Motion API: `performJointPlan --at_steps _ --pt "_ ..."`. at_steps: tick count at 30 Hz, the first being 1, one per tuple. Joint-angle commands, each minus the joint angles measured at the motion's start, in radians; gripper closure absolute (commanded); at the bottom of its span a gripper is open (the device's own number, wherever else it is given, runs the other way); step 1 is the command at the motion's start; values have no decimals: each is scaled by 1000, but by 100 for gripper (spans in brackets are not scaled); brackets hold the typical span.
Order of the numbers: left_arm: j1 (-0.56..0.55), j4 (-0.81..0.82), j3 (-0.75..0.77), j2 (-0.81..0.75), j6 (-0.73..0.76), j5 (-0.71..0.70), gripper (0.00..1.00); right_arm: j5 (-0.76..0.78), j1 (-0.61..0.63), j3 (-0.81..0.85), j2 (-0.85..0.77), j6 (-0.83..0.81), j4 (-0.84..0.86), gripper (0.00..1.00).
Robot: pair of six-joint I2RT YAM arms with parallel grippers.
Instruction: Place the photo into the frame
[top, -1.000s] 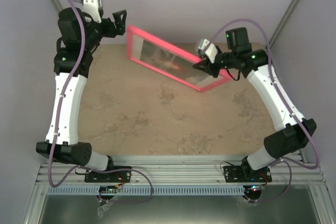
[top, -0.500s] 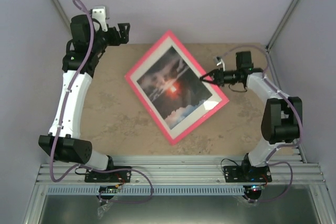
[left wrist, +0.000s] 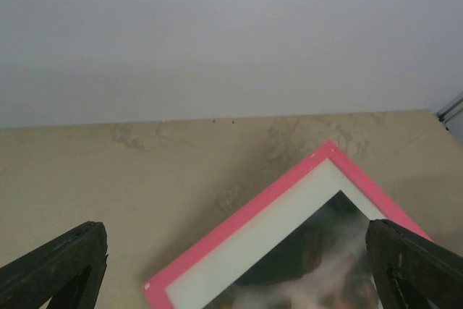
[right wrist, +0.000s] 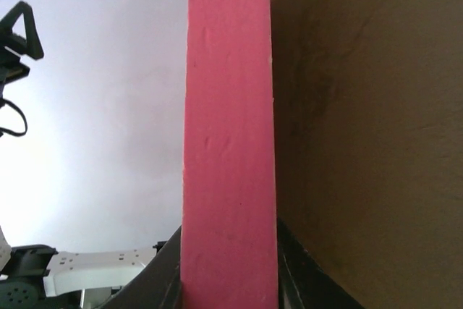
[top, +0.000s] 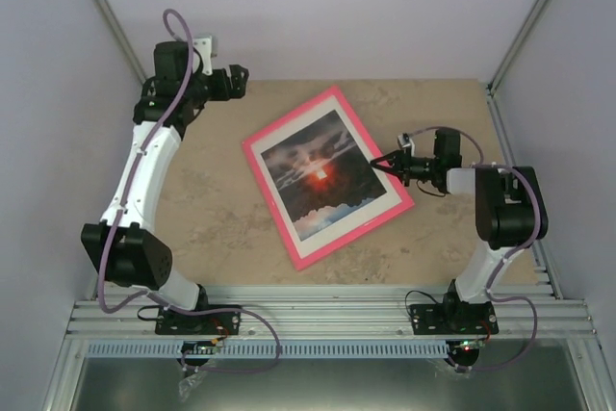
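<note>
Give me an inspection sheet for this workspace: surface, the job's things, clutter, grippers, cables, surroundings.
Surface: tan mottled table.
Job's things: photo sits face up inside the pink frame, with a white border around it.
Clutter: nothing seen.
Grippers: right gripper shut on the frame's right edge; left gripper open, apart from the frame, at the far left.
Cables: purple cables run along both arms, none touching the frame.
Surroundings: pale walls; metal rail at the near edge.

A beige, stone-mottled tabletop enclosed by plain pale lilac walls on three sides, with a ridged metal rail along its near edge.
</note>
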Motion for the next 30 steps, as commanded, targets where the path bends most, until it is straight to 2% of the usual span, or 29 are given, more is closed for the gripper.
performJointPlan --at_steps 1,7,11,15,23,30 --pt "7 -13 -19 21 3 37 1 10 -20 -11 64 102 180 97" --pt "7 -6 -26 44 -8 56 1 103 -23 -68 86 183 252 81" --pt "7 -7 -41 49 -7 51 1 138 -22 -97 98 195 255 62" --pt "6 -11 -53 48 -1 48 1 165 -23 -58 94 78 89 34" --pt "7 -10 -58 37 -6 51 1 215 -33 -14 65 -34 -66 13" --pt "6 -4 -73 28 -13 63 1 245 -35 18 49 -108 -157 6"
